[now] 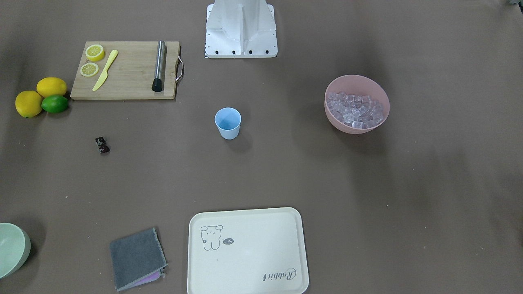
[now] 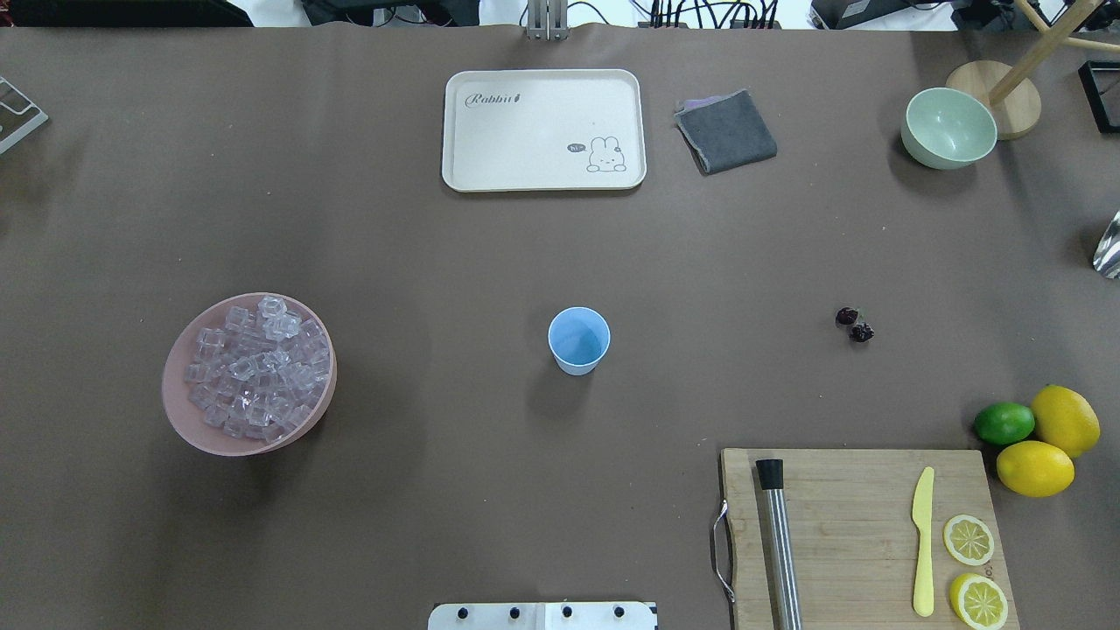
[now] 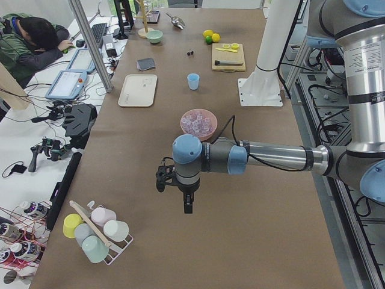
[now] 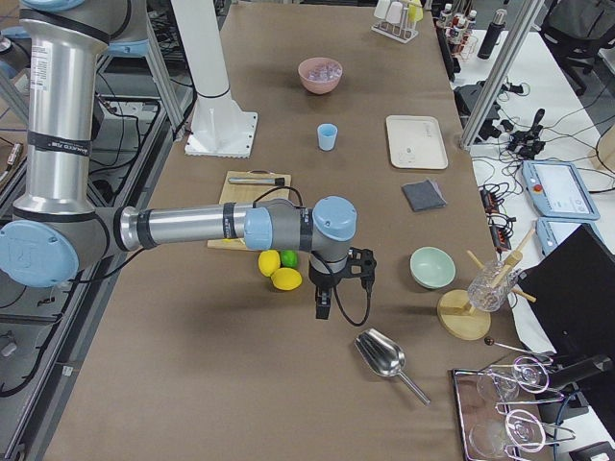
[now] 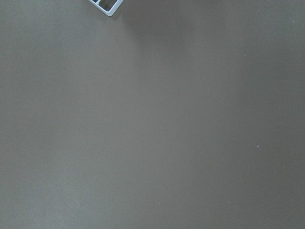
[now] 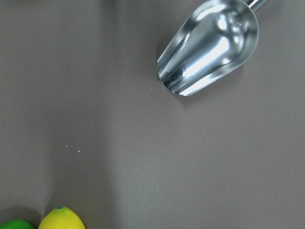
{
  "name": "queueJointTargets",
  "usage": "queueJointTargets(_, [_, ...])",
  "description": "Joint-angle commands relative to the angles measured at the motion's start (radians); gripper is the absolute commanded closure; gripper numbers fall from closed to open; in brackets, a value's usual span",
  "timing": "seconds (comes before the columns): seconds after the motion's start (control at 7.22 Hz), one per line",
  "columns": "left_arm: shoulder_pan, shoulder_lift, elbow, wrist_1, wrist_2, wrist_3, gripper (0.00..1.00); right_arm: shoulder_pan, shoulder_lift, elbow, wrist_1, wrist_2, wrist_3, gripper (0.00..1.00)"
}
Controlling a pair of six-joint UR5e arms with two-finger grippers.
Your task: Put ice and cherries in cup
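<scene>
The light blue cup (image 1: 227,123) stands upright and empty at the table's middle; it also shows in the overhead view (image 2: 578,340). The ice (image 1: 354,110) is a heap of clear cubes in a pink bowl (image 1: 355,130), on the robot's left side (image 2: 254,367). The two dark cherries (image 1: 101,145) lie together on the bare table, on the robot's right side (image 2: 854,324). My left gripper (image 3: 187,205) hangs over bare table beyond the pink bowl. My right gripper (image 4: 322,307) hangs near the lemons and a metal scoop. I cannot tell whether either is open or shut.
A wooden cutting board (image 2: 857,534) holds lemon halves, a yellow knife and a steel muddler. Two lemons and a lime (image 2: 1004,423) lie beside it. A cream tray (image 2: 542,129), a grey cloth (image 2: 726,131), a pale green bowl (image 2: 948,128) and a metal scoop (image 6: 209,45) are also there.
</scene>
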Motion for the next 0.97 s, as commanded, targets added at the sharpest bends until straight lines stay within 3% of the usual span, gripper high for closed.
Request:
queueJointTargets(0.0, [0.002, 0.002, 0.001, -0.028, 0.000, 0.000, 0.01, 0.002, 0.026, 0.024, 0.009, -0.030, 0.003, 0.00])
queueJointTargets(0.42, [0.000, -0.003, 0.001, -0.035, -0.002, 0.000, 0.01, 0.030, 0.090, 0.024, 0.015, -0.056, 0.006, 0.00])
queueJointTargets(0.83, [0.000, -0.007, 0.002, -0.130, 0.000, -0.006, 0.01, 0.035, 0.061, 0.030, 0.063, -0.056, -0.004, 0.00])
